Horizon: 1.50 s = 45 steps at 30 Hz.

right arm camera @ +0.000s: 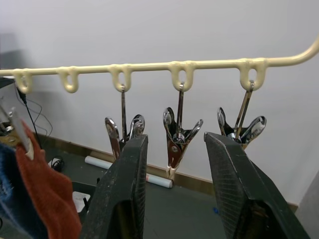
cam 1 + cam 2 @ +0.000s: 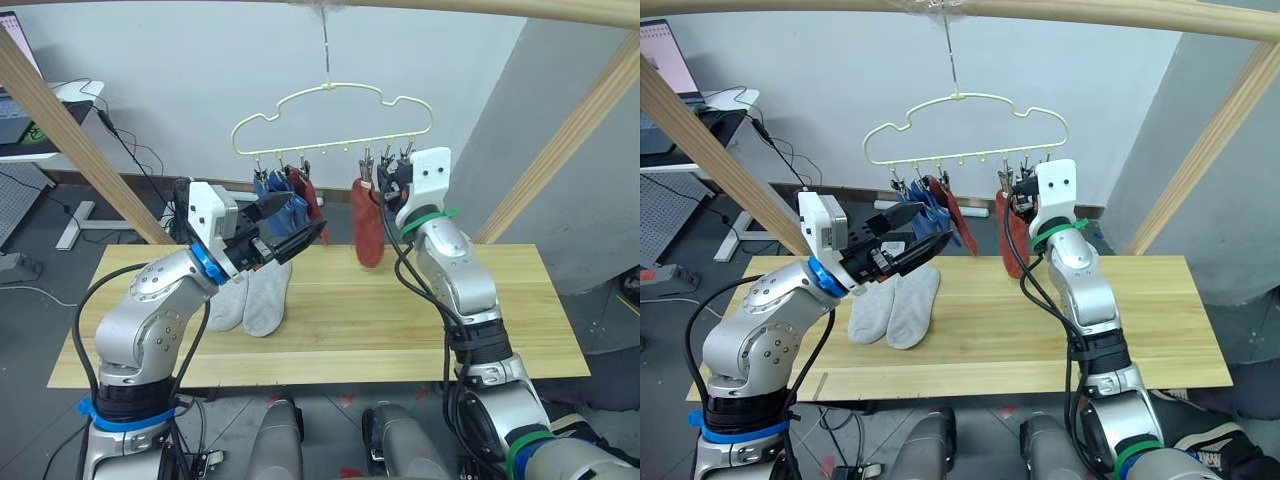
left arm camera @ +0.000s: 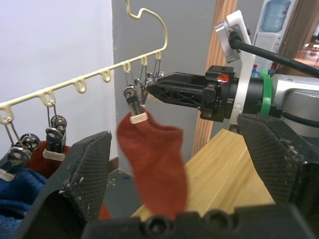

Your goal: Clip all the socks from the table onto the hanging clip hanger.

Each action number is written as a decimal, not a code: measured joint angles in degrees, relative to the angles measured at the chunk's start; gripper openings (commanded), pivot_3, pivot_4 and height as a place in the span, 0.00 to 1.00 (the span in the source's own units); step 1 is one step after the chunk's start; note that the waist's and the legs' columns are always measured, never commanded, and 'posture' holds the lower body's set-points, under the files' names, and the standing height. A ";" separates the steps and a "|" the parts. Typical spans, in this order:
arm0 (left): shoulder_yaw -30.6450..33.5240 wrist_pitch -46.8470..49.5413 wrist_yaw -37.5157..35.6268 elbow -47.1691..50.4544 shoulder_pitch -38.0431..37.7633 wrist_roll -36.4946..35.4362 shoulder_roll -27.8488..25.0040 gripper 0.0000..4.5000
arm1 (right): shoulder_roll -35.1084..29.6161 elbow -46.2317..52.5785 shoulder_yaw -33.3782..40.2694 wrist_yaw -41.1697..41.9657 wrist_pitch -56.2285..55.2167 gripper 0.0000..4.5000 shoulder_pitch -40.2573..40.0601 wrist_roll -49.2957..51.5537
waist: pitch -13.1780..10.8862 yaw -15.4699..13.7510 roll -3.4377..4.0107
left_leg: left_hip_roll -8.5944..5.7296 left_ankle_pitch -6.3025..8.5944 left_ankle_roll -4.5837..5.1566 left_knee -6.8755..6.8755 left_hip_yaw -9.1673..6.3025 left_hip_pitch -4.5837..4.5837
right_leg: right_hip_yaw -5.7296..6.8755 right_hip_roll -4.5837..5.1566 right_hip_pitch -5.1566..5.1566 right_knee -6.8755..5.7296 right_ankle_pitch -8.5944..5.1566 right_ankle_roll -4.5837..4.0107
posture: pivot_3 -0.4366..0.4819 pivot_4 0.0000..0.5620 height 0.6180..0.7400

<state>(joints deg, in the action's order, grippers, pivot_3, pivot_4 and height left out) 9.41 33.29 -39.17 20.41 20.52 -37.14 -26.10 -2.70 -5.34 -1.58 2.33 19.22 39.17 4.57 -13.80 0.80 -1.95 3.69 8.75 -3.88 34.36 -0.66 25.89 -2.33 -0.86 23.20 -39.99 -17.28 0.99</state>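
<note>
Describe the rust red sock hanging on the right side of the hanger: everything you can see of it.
The rust red sock is a short ankle sock of soft-looking fabric with a pale cuff edge. It hangs limp, cuff up and toe down, from a metal clip on the clip hanger, its toe low in front of the table's far edge. The right gripper, fingers open, sits beside the clip.

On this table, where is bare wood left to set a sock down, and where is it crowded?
The table is bare wood right of the grey socks, out to its right end, though the right arm hangs over part of it. The strip left of the socks is also bare. Crowding: under the clip hanger, with hung socks and both pincers.
</note>
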 measured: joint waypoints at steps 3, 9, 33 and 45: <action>-0.01 -0.07 0.22 0.00 -0.21 0.00 -0.08 1.00 | 0.59 -1.38 0.66 -0.26 -0.33 0.42 0.81 0.03 | 0.00 -0.18 0.00 | 0.00 0.00 0.00 0.00 0.00 -0.01 | 0.00 0.00 0.00 0.00 0.00 0.00 | 0.59 0.39 1.00; -0.02 -0.09 0.51 0.00 -0.36 0.00 -0.23 1.00 | 1.51 -3.94 1.74 -1.33 -1.02 0.42 2.28 0.04 | 0.00 -0.72 0.00 | 0.00 0.00 0.00 0.00 0.01 0.00 | 0.00 0.00 0.00 0.00 0.00 0.00 | 0.59 0.38 1.00; -1.22 -1.22 1.34 0.00 -0.72 0.37 -0.45 1.00 | 5.46 -10.67 6.07 -4.42 -2.40 0.42 7.57 1.71 | 0.00 -0.83 0.01 | 0.00 0.00 0.00 0.00 0.00 0.00 | 0.02 0.00 0.01 -0.01 0.01 -0.01 | 0.60 0.39 1.00; -1.39 -1.23 1.54 -0.01 -0.71 0.66 -0.45 1.00 | 5.80 -11.32 6.70 -4.79 -2.45 0.42 8.44 2.12 | 0.00 -0.84 0.01 | 0.01 0.00 0.00 -0.01 0.00 0.00 | 0.02 0.00 0.01 -0.01 0.01 -0.01 | 0.60 0.39 1.00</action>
<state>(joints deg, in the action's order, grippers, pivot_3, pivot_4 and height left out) 8.02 32.06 -37.62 20.40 19.80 -36.47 -26.55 3.10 -16.66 5.13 -2.47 16.77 47.61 6.69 -13.81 -0.05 -1.94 3.69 8.75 -3.87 34.36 -0.66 25.89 -2.31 -0.86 23.21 -40.00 -17.28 0.98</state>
